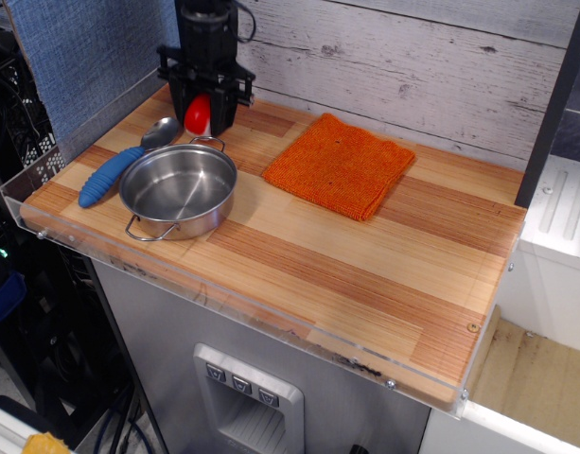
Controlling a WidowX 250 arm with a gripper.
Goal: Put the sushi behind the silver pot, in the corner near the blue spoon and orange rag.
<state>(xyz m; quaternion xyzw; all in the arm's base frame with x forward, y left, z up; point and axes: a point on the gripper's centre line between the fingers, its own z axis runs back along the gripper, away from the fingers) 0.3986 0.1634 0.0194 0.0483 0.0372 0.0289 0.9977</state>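
The sushi (pixel 198 114), red on top with a white base, sits between the black fingers of my gripper (pixel 201 117), which is shut on it. It hangs low over the back left corner of the wooden counter, just behind the silver pot (pixel 177 190). The blue spoon (pixel 117 171) lies left of the pot, its grey bowl pointing toward the gripper. The orange rag (pixel 340 164) lies flat to the right of the gripper. I cannot tell whether the sushi touches the wood.
A grey plank wall (pixel 394 66) runs behind the counter and a blue panel (pixel 77 57) closes the left side. A clear plastic rim (pixel 223 298) edges the front. A dark post (pixel 554 104) stands at the right.
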